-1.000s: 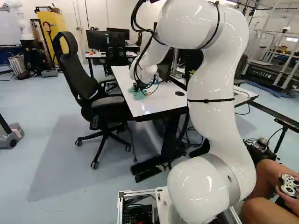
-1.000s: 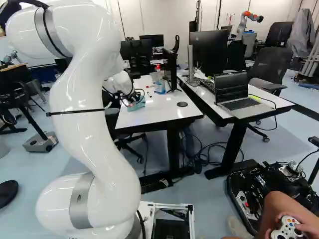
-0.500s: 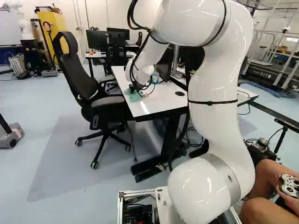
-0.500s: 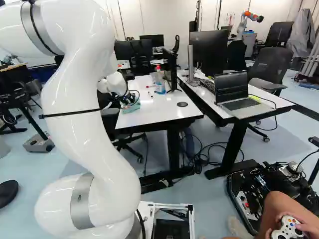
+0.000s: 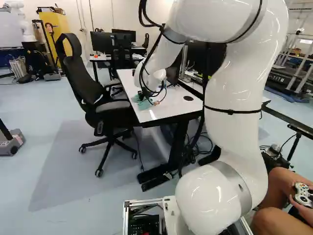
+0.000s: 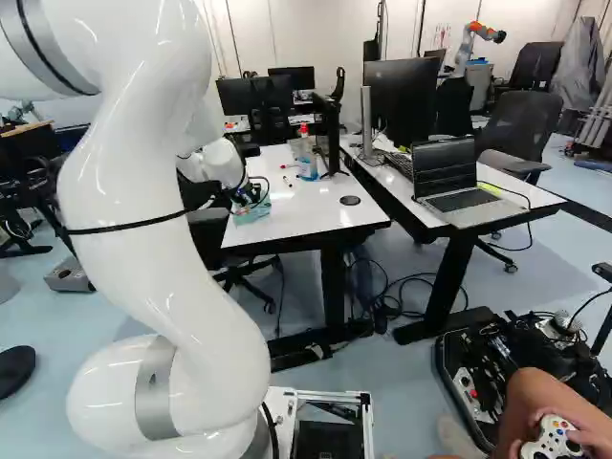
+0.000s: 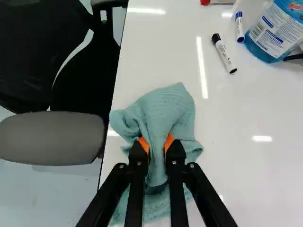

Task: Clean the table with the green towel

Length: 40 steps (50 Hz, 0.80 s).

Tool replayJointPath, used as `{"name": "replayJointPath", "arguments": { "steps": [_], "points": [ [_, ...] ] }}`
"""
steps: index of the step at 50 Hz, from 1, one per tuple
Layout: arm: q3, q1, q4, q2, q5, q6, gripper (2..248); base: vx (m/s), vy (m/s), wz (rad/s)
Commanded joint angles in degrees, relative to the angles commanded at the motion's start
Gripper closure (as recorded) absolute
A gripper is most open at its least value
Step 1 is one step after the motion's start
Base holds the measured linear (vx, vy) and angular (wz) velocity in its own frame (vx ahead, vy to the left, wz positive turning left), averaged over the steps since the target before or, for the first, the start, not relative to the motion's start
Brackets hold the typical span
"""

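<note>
My gripper [image 5: 144, 93] is low over the near left part of the white table [image 5: 157, 111] in the left base view, its fingers largely hidden by cables and cloth. The green towel [image 5: 142, 103] lies bunched under it; in the right base view the towel [image 6: 252, 212] shows by the table's left edge. In the wrist view both orange pads of the gripper [image 7: 156, 145] press a fold of the towel [image 7: 165, 109] from two sides. The rest of the cloth spreads on the tabletop around the fingers, close to the edge beside the chair.
Markers [image 7: 224, 53] and a blue spray bottle [image 7: 277, 30] stand or lie farther along the tabletop. A black office chair [image 5: 80, 78] adjoins the table's left edge. A monitor [image 6: 402, 100] and laptop [image 6: 459, 182] occupy the adjoining desk. Another robot [image 6: 470, 43] is far back.
In the right base view, the gripper and towel have shifted slightly left across the tabletop since a second ago. The arm's upper links have swung sideways. The base has not moved.
</note>
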Motion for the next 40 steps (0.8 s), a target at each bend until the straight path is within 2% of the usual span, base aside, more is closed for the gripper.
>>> {"name": "replayJointPath", "arguments": {
  "steps": [14, 32, 40],
  "points": [
    [2.64, -2.12, 0.00, 2.15, 0.00, 0.00, 197, 0.000, 0.000, 0.000],
    [3.87, -5.33, 0.00, 3.17, 0.00, 0.00, 197, 0.000, 0.000, 0.000],
    [3.91, -5.50, 0.00, 3.20, 0.00, 0.00, 197, 0.000, 0.000, 0.000]
  ]
}}
